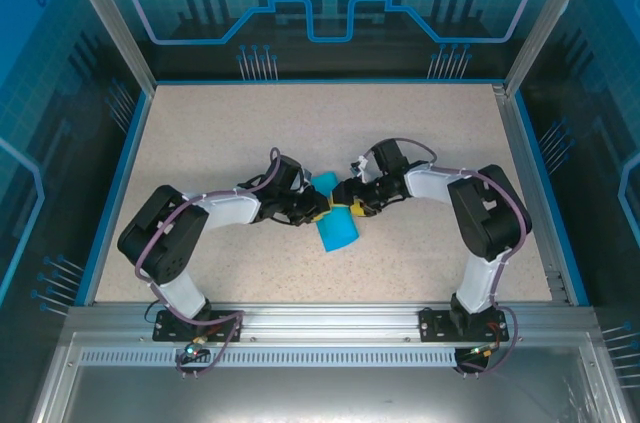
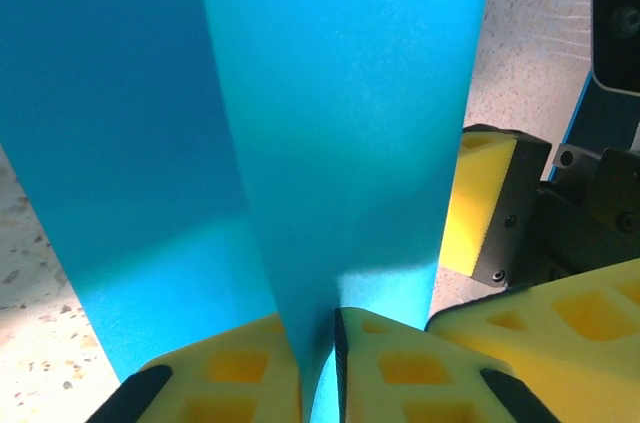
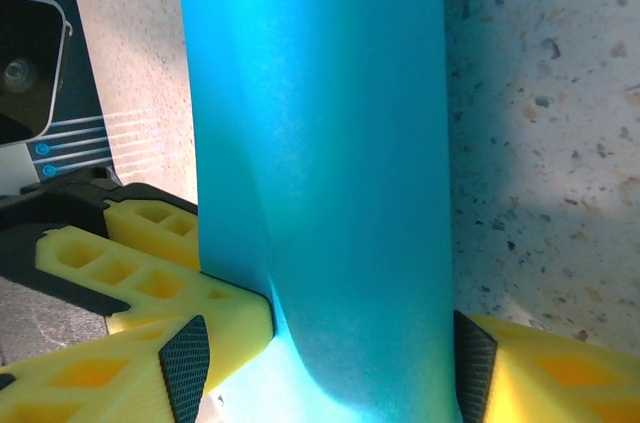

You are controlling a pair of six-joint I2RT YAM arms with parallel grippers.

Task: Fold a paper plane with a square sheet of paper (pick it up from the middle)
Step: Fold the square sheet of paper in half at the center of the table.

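The left end effector (image 2: 318,363) is clamping the square sheet of paper (image 2: 330,123) at its crease, the strip running straight ahead of it. The right end effector (image 3: 330,353) is straddling it from opposite, fingers apart, though I can't tell whether it is squeezing.

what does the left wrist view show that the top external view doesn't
Left wrist view: the left gripper pinched shut on a fold of the blue paper, a yellow pad of the right gripper beside its edge. Top external view: the left arm and right arm meeting over the middle of the table. Both: the blue paper between the grippers.
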